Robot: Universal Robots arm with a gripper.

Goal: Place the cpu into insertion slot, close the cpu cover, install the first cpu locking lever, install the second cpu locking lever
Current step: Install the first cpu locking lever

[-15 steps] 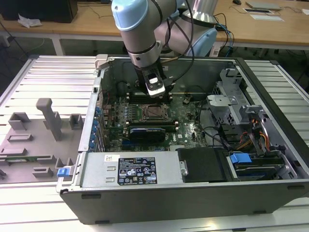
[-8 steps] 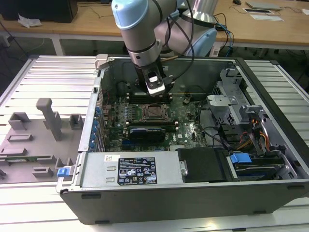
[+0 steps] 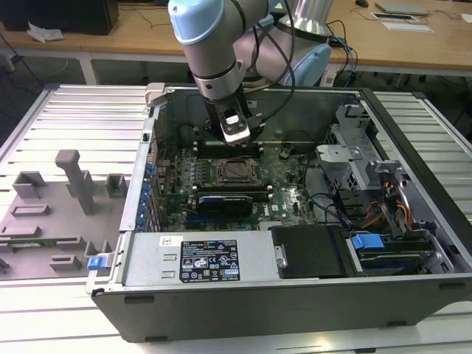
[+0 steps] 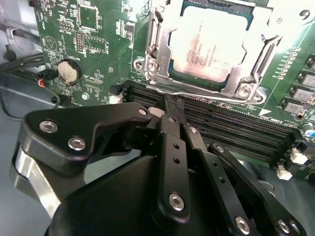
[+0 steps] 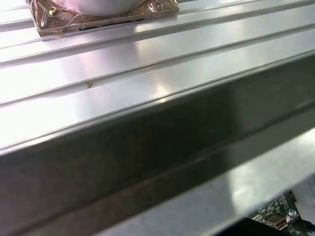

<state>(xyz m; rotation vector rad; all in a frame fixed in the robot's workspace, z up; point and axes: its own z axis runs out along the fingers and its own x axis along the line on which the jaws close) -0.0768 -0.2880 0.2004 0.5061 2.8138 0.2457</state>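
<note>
Pincer (image 4: pixel 170 105): matte black, bolted links; fingers closed together, empty, tips at a thin silvery lever (image 4: pixel 197 93).
Cpu (image 4: pixel 209 42): flat grey metal square, seated in the insertion slot (image 4: pixel 199 73).
Cpu cover (image 4: pixel 157 46): shiny frame lying around the chip.
Motherboard (image 4: pixel 98 44): green, inside the grey computer case (image 3: pixel 295 291) on the ribbed worktop (image 3: pixel 66 118).

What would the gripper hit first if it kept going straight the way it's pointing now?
Probably the thin silvery locking lever wire at the socket's edge, lying right at the gripper tips above the long black memory slots; depth is unclear.
</note>
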